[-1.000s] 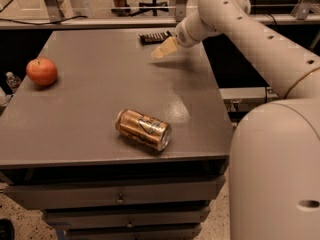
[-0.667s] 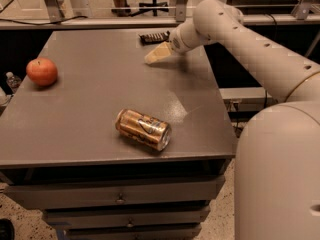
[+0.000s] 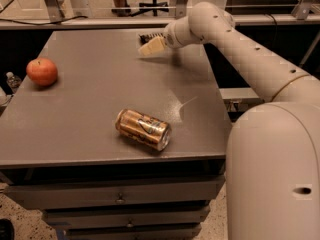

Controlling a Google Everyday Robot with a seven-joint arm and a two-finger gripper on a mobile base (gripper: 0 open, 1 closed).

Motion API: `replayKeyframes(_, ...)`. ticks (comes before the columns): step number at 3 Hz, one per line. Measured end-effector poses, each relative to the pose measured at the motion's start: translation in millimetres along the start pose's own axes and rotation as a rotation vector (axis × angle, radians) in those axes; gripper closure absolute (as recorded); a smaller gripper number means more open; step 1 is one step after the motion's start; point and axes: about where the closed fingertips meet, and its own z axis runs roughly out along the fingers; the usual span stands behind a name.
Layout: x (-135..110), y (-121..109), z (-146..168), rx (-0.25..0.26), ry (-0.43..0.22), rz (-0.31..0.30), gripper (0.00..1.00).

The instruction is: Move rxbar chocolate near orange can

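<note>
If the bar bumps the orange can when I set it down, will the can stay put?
Probably not: the orange can lies on its side on the table, so a nudge would likely roll it, perhaps toward the front edge. Its smooth metal looks slippery. The gripper is at the far edge, by the rxbar chocolate.

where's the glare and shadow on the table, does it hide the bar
Camera view: a pale sheen streaks the table right of the orange can; the claw, at the far edge, casts a soft shadow below itself and partly covers the dark rxbar chocolate.
</note>
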Motion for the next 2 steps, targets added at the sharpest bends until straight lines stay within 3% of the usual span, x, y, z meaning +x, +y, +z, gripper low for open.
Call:
replayKeyframes(1,-15,-9,6,0.014,-0.041,-0.011,0.0)
replayKeyframes(2,-16,-19,6,0.044,-0.04,-0.005,0.0)
